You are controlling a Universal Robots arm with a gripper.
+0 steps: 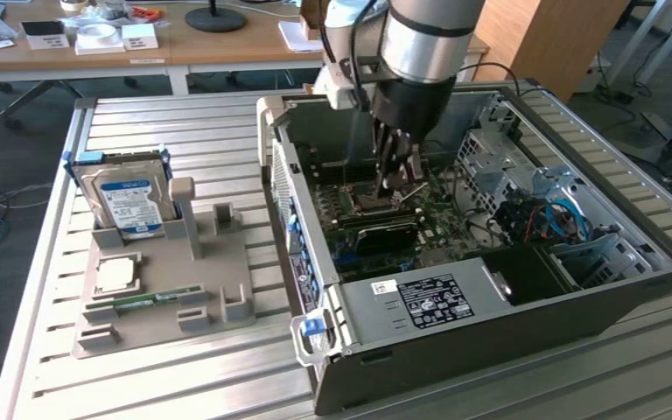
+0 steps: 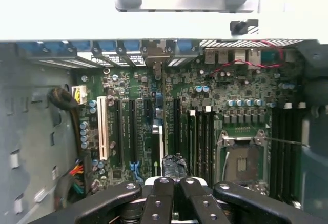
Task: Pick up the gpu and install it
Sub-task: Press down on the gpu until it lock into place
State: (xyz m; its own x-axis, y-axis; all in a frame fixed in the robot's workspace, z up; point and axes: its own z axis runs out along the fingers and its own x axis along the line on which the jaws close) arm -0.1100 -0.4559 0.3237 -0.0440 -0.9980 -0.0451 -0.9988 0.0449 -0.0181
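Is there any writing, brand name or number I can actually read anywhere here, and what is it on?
None reads clearly.
Hard drive label: blue and white, text too small.
Power supply sticker: dark with white print, illegible.
Motherboard markings: too small.

A green motherboard (image 2: pixel 205 111) is showing inside the dark grey computer case (image 1: pixel 616 302). A blue-and-white label is covering the hard drive (image 1: pixel 126 199), standing on a tan-grey tray (image 1: pixel 167 289). Black gripper (image 2: pixel 171 185) fingers are gleaming.
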